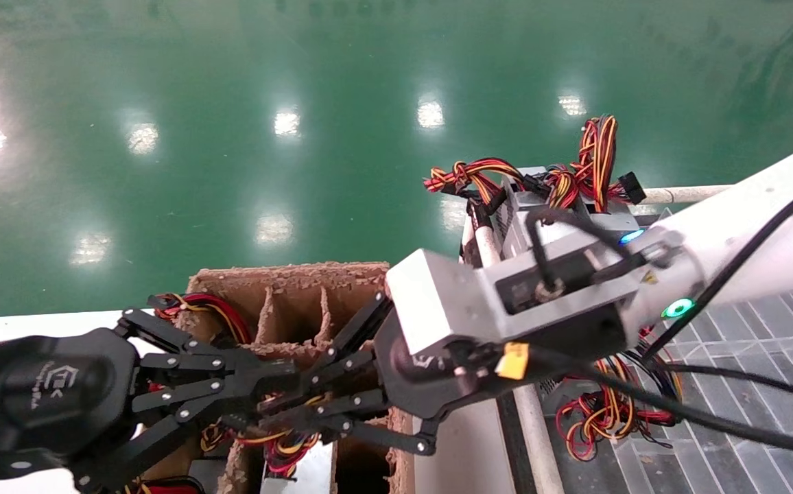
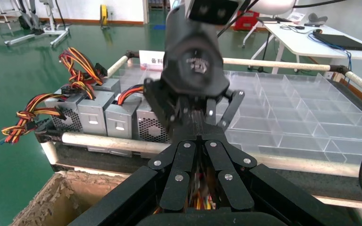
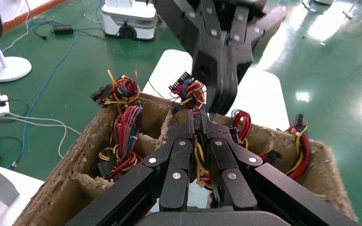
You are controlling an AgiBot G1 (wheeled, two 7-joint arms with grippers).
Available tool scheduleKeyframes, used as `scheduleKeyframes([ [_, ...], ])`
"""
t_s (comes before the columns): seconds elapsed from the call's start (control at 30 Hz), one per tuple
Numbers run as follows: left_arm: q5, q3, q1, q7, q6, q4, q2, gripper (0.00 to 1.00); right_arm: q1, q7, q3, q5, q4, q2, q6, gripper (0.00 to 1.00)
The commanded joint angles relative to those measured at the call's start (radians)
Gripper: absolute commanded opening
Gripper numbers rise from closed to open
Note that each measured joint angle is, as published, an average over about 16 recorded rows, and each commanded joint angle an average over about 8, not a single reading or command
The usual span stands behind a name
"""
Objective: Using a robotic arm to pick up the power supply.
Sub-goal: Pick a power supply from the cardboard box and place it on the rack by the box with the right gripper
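Observation:
Both black grippers meet tip to tip over a cardboard box (image 1: 287, 281) with dividers. My right gripper (image 1: 280, 412) (image 3: 200, 120) reaches in from the right, shut on yellow and black wires (image 3: 199, 155) of a power supply's bundle (image 1: 280, 446). A silver edge of a power supply (image 1: 311, 473) shows low in the box, the rest hidden. My left gripper (image 1: 269, 391) (image 2: 195, 136) comes from the left with its fingers closed together, right against the right one. Nothing shows between its tips.
More wire bundles (image 3: 125, 127) show in some of the box's other cells. A row of silver power supplies (image 2: 94, 113) stands on a railed cart (image 2: 113, 141) to the right, beside clear plastic compartment trays (image 2: 292, 113). Green floor lies beyond.

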Motion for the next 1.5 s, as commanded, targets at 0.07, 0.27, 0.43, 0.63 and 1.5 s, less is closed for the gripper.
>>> scheduleKeyframes([
  [0.07,0.000,0.000,0.000,0.000,0.000,0.000,0.000,0.00,0.026,0.009,-0.006,0.008,0.024,0.019,0.002,0.00],
  [0.27,0.000,0.000,0.000,0.000,0.000,0.000,0.000,0.00,0.047,0.006,-0.005,0.025,0.020,0.029,0.010,0.00],
  [0.43,0.000,0.000,0.000,0.000,0.000,0.000,0.000,0.00,0.063,0.002,-0.004,0.046,0.015,0.036,0.003,0.00],
  [0.63,0.000,0.000,0.000,0.000,0.000,0.000,0.000,0.00,0.080,0.005,-0.009,0.058,0.015,0.063,0.009,0.00],
  [1.5,0.000,0.000,0.000,0.000,0.000,0.000,0.000,0.00,0.247,-0.110,0.036,0.079,-0.209,0.005,0.011,0.00],
])
